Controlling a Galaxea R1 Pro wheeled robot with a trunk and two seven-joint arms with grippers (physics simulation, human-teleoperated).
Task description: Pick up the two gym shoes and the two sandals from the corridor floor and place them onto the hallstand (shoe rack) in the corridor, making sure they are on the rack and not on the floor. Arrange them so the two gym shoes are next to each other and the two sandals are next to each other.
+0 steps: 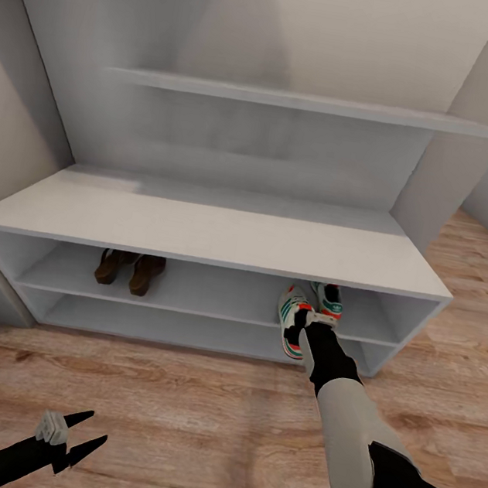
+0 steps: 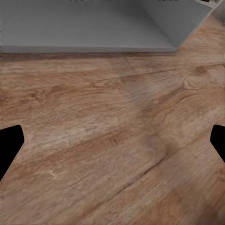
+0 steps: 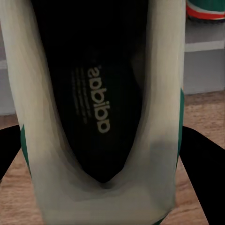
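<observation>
The head camera looks down on the pale grey two-shelf hallstand (image 1: 214,232), while both wrist cameras face it from just above the light brown wood-plank floor (image 2: 112,140).

Right arm (image 1: 355,440): pale grey shell, black wrist; left gripper (image 1: 79,434) has black jaws (pointed tips).

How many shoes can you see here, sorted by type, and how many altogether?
Gym shoes: 2, one on the hallstand's upper open shelf, one held at the shelf front by the right gripper, at.
Sandals: 2, side by side on the same shelf, at and.
Total: 4
</observation>
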